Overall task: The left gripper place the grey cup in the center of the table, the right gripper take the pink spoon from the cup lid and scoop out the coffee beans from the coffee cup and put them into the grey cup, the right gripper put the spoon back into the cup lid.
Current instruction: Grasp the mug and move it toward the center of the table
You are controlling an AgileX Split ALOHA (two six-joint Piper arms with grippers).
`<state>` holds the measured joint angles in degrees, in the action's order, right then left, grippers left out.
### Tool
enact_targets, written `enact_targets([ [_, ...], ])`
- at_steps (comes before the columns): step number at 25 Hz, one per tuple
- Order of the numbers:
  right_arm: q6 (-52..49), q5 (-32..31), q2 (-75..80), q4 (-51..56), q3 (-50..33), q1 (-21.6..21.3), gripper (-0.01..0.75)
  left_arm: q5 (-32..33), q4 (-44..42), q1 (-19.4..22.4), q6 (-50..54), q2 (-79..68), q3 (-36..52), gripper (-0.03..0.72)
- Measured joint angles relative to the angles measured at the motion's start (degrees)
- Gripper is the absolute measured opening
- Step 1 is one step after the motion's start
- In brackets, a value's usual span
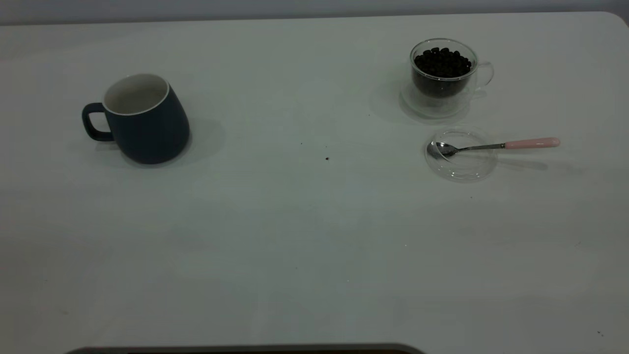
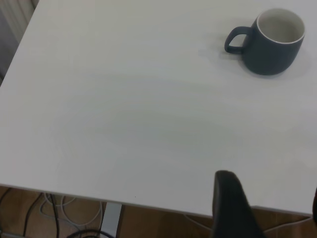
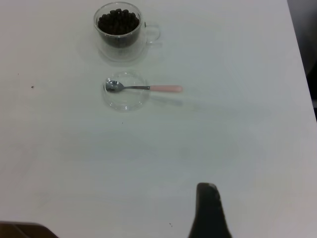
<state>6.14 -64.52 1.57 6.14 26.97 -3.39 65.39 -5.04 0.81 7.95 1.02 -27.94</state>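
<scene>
The grey cup stands upright on the left side of the table, far from the middle, with its thick handle pointing to the outer left edge. On the right side stands the coffee cup, and it is full of dark coffee beans. Just in front of it lies the cup lid, and the pink spoon rests with its bowl in the lid and its pink end sticking out over the table to the right. No step looks started yet. Only one dark finger of the left gripper shows, low over the near edge of the table and well away from the grey cup, but the gripper is part open. The right gripper also shows only one finger, but it is open and well apart from the spoon. The grey cup looks heavy, hard and smooth, so it may slip; the rim wall or the thick handle seems the best place to hold it. The spoon looks thin, light and stiff, and the pink end is the easy part to pinch. The glass things could break, so soft moves are wise.
</scene>
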Motion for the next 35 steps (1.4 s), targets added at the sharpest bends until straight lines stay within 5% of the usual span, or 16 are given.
enact_targets([
  [35,0.0,0.0,0.0,0.0,0.0,0.0,0.578,0.15,-1.31,0.0,1.43,-1.85,-0.9,0.451],
])
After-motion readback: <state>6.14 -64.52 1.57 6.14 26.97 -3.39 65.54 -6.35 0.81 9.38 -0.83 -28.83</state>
